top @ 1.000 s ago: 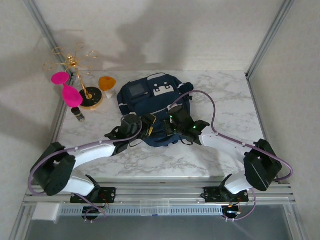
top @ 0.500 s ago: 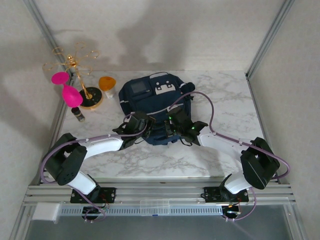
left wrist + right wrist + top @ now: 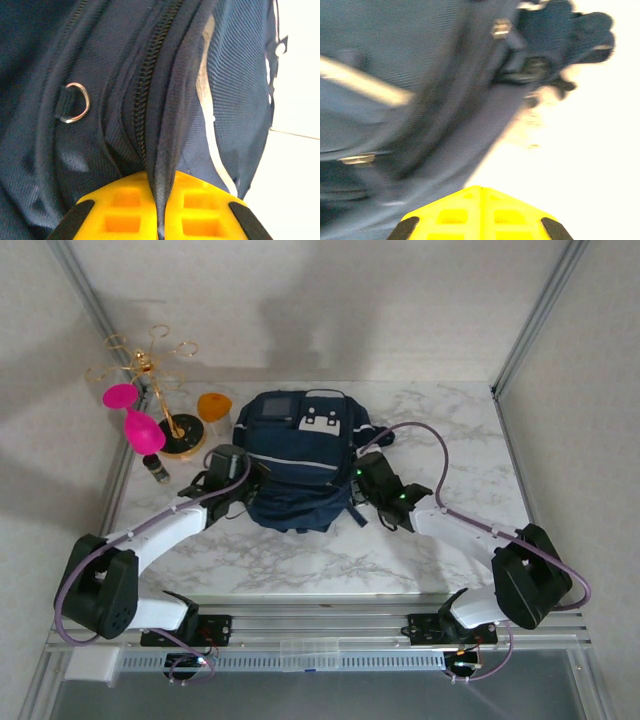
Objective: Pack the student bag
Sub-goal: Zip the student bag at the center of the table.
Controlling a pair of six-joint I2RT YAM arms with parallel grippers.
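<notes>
The student bag (image 3: 298, 462), navy with pale stripes and a white buckle patch, lies flat in the middle of the marble table. My left gripper (image 3: 247, 483) is at the bag's left side. In the left wrist view it (image 3: 161, 176) is shut on a fold of the bag's navy fabric (image 3: 167, 125) beside a zipper, with a metal D-ring (image 3: 75, 102) to the left. My right gripper (image 3: 366, 478) sits at the bag's right edge. Its yellow fingers (image 3: 480, 189) are pressed together with nothing seen between them, and the blurred bag (image 3: 410, 85) lies just beyond them.
A gold wire stand (image 3: 160, 400) with a pink glass (image 3: 140, 425) stands at the back left, beside an orange cup (image 3: 213, 406) and a small dark bottle (image 3: 157, 469). Metal frame posts (image 3: 530, 320) flank the table (image 3: 460, 430).
My left gripper has swung from the bag's front to its left side and closed on the fabric. The right gripper shifted right. The bag now lies spread out flatter.
</notes>
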